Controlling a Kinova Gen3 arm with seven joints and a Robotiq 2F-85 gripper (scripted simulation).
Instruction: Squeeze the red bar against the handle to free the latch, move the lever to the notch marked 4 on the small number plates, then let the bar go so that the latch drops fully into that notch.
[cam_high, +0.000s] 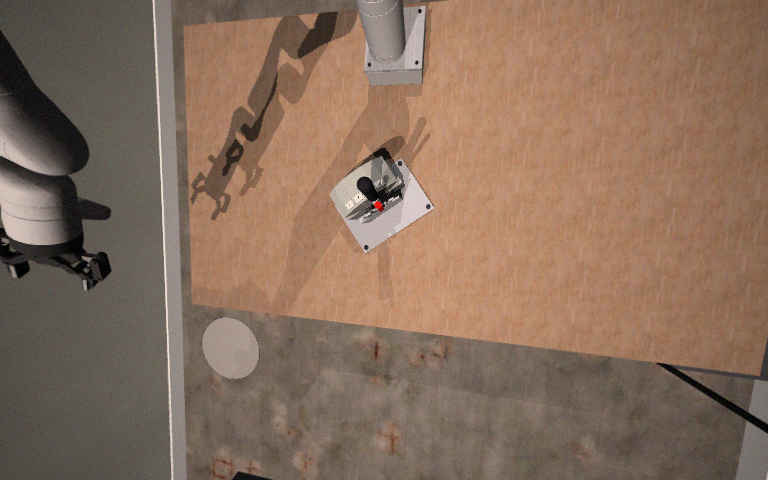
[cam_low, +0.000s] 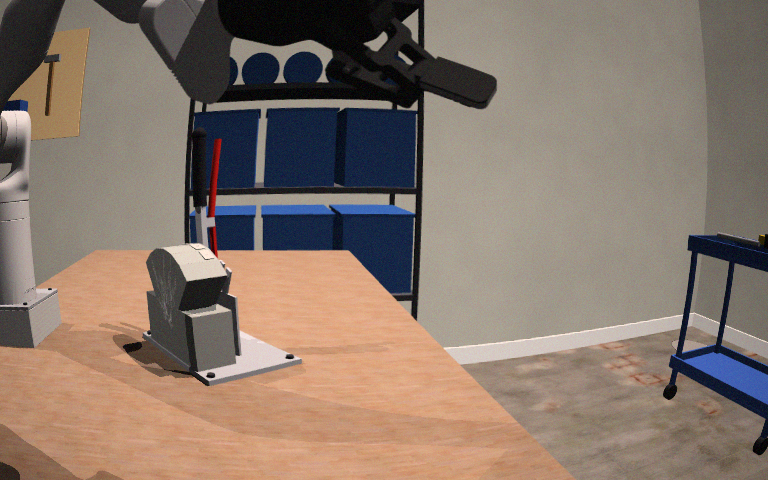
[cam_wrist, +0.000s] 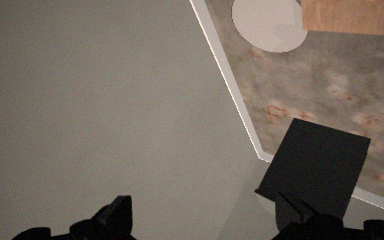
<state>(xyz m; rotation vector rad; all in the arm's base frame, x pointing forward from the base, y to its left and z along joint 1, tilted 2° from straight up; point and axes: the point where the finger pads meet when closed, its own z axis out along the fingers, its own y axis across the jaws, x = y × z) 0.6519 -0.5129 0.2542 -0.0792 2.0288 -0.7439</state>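
Lever (cam_low: 199, 169) and red bar (cam_low: 214, 189) are standing upright, well below the claw (cam_low: 419, 76), which is gaping wide, holding nothing.

No text can be read in any view. The small number plates (cam_high: 355, 198) on the grey housing (cam_low: 186, 283) of the lever, far from the fingers, are only pale squares; their digits are too small to read.
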